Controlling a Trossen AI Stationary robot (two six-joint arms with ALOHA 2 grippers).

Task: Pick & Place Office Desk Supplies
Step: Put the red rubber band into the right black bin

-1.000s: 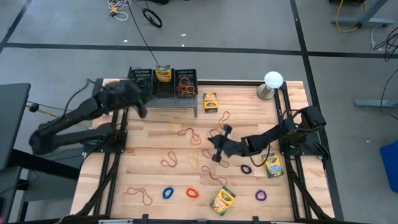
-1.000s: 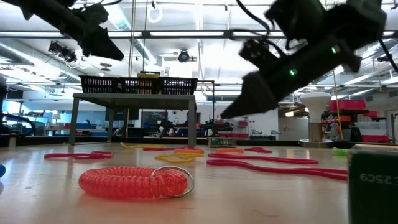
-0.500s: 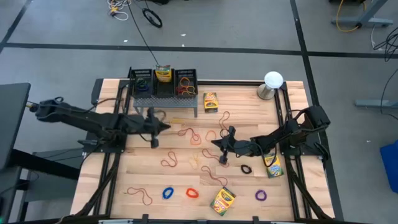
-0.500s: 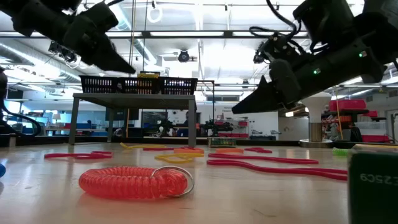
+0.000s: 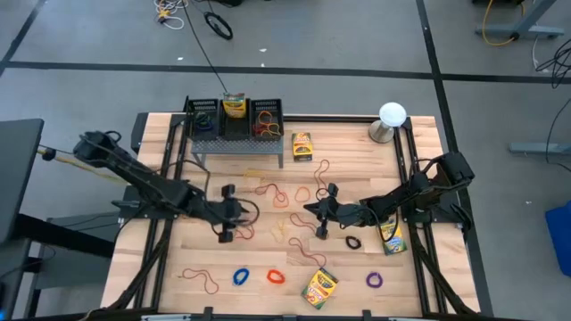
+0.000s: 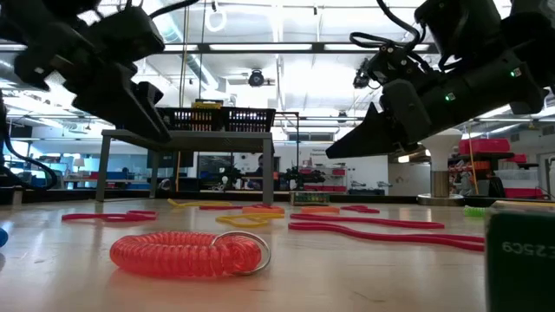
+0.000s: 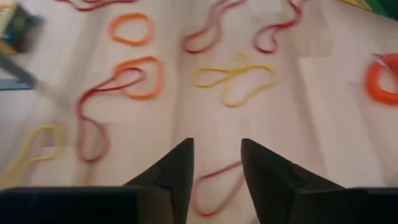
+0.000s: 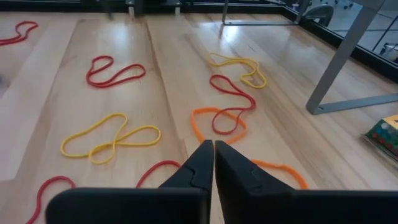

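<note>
We see the left wrist view smeared by motion blur, so the rubber bands point(image 7: 235, 76) on the wood read only as soft coloured loops, and a box point(image 7: 18, 26) at the corner is cut off by the edge. In the low view a dark box point(image 6: 523, 256) is cropped by the frame, its print too partial to read. From above, the black tray point(image 5: 234, 119) shows a yellow crayon box in the middle and rubber bands on the right.

The counter point(image 8: 74, 93) is pale planked wood with a soft sheen; the rubber bands point(image 8: 109, 140) look smooth, perhaps matt.
</note>
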